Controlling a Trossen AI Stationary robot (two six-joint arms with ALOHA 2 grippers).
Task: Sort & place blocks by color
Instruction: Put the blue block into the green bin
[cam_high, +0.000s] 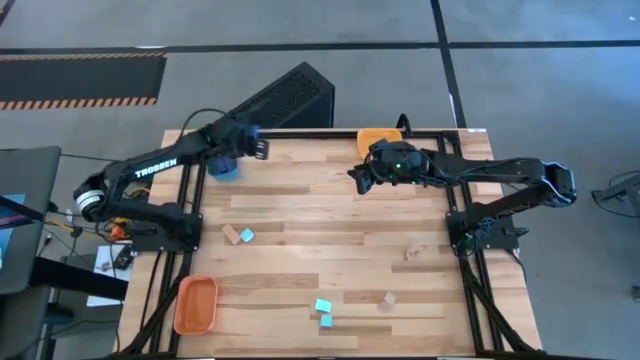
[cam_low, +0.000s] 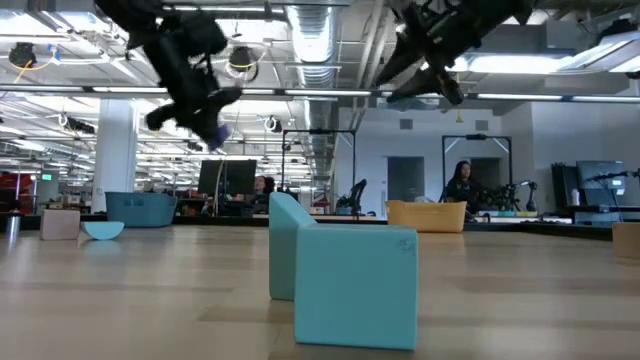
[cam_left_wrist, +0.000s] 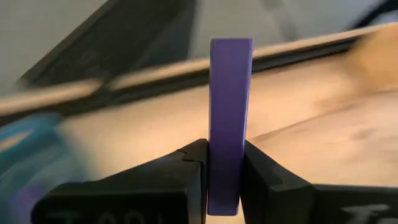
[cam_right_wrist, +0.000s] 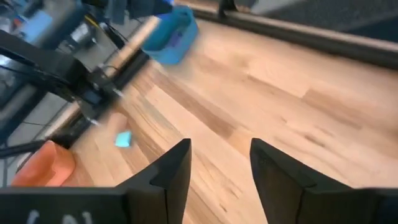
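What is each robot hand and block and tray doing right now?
left gripper: shut on purple block, beside teal tray.
right gripper: open, empty, beside yellow-orange tray.
orange tray: looks empty.
cyan cubes: loose on table.
tan block: loose, touching a cyan cube.

Two blocks (cam_high: 323, 312) lie touching, near the table's (cam_high: 300, 260) front edge.

Table (cam_high: 330, 240) – pale wood, matt
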